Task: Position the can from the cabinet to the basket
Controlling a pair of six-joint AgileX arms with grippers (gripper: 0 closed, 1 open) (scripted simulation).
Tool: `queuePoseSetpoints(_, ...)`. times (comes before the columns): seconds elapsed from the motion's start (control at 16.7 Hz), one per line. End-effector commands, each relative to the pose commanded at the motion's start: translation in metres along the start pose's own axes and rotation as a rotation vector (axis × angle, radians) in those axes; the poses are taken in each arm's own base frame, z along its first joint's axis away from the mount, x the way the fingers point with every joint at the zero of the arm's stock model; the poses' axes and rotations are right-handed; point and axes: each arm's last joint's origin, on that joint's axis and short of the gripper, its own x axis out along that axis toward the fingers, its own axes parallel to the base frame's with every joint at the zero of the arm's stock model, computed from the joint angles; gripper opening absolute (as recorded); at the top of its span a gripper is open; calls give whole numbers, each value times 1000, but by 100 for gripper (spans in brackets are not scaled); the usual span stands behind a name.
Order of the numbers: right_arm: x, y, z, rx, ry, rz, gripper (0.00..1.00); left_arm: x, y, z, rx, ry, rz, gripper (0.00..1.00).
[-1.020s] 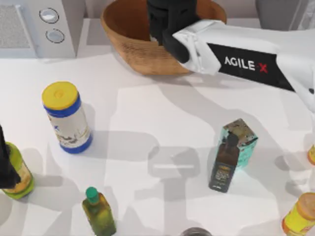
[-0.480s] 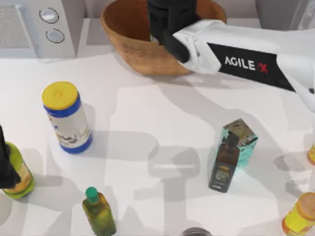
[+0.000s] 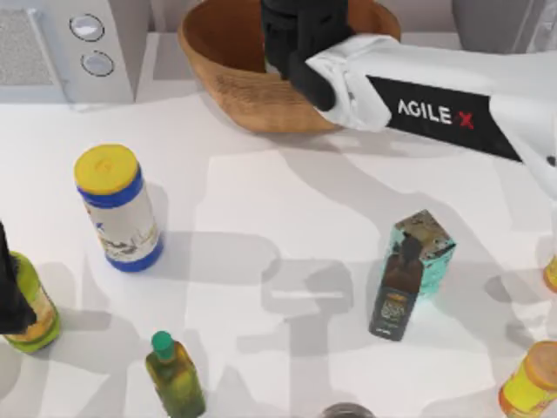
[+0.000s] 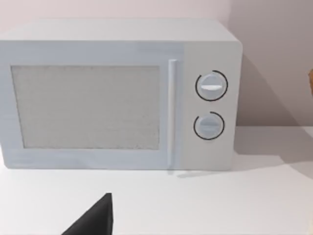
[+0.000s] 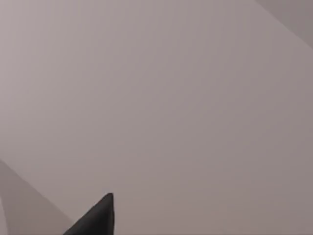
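Observation:
The wicker basket [image 3: 235, 83] stands at the back middle of the table. My right arm reaches in from the right, and its black gripper [image 3: 298, 37] hangs over the basket's inside, covering what lies below it. The can is hidden. A corner of the grey cabinet [image 3: 489, 22] shows at the back right. My left gripper [image 3: 9, 292] is parked at the table's left edge, beside a yellow-green bottle [image 3: 36, 306]. The left wrist view faces a pale appliance [image 4: 117, 93] with two round knobs. In the right wrist view there is a plain grey wall.
The pale appliance [image 3: 74, 48] fills the back left corner. A white canister with a yellow lid [image 3: 117, 209] stands left of centre. A dark bottle [image 3: 396, 292] leans by a teal box [image 3: 432, 242]. A green bottle [image 3: 176, 376] and an orange-yellow bottle [image 3: 531, 379] stand along the front.

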Motion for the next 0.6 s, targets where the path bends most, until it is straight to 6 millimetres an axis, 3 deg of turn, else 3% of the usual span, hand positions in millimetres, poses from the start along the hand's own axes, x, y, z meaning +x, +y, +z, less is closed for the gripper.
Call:
queuePoseSetpoints(0.36, -2, -6, 8, 1, -2, 2, 100, 0, 0, 0, 0, 0, 0, 100)
queuePoseSetpoints(0.6, -16, -48, 50, 1, -9, -2, 100, 0, 0, 0, 0, 0, 0, 100)
